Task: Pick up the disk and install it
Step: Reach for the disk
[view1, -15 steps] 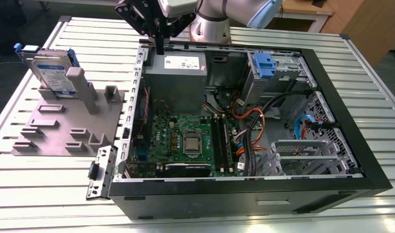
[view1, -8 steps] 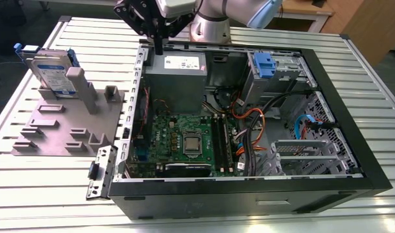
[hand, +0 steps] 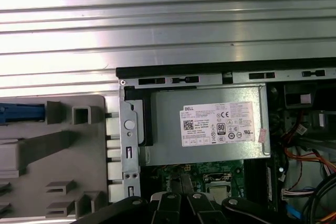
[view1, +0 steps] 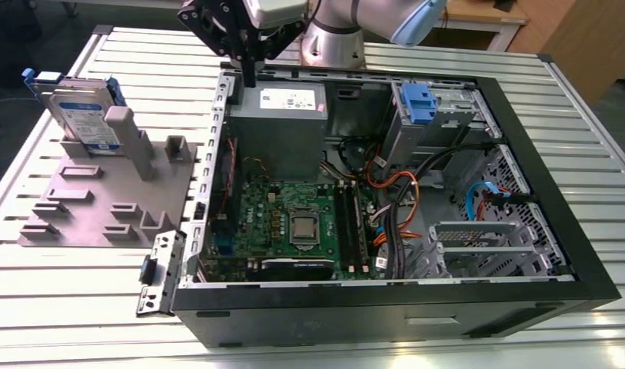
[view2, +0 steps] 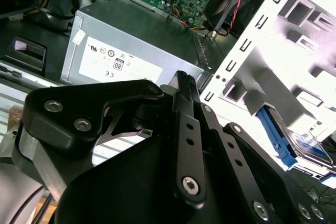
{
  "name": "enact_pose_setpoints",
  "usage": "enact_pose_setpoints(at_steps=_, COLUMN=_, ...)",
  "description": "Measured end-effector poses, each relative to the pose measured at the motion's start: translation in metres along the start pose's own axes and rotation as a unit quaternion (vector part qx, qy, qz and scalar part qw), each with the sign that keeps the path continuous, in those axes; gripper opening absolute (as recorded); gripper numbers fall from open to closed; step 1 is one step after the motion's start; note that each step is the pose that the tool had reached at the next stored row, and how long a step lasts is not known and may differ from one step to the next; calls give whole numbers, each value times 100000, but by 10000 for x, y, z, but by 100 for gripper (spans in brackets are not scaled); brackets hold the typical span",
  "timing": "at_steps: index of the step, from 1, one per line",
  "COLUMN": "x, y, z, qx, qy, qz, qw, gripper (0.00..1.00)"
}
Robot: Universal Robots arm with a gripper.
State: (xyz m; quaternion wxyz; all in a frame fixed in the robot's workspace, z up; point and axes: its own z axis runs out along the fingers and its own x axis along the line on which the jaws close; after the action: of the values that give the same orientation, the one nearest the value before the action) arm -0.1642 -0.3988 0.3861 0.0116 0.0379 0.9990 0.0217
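One claw (view1: 250, 78) is hanging at the top centre of the exterior frame, over the rear wall of the open computer case (view1: 523, 123). Its fingers are pressing together and gripping nothing. The disk (view1: 81, 115) is standing upright in the grey fixture (view1: 87, 207) at upper left, well apart. Judgement: a sound pickup is calling for a fully spread claw, squared across the disk's flat faces and clearing the fixture's posts.

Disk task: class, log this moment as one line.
gripper: shut, empty, above case edge | disk: upright in grey fixture, not held
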Motion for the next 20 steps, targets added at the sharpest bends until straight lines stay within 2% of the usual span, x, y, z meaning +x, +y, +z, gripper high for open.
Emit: enact_pose_setpoints(at_steps=20, x=56, y=-5, z=11, qx=2, qy=2, qz=-1, qw=100000, gripper=11)
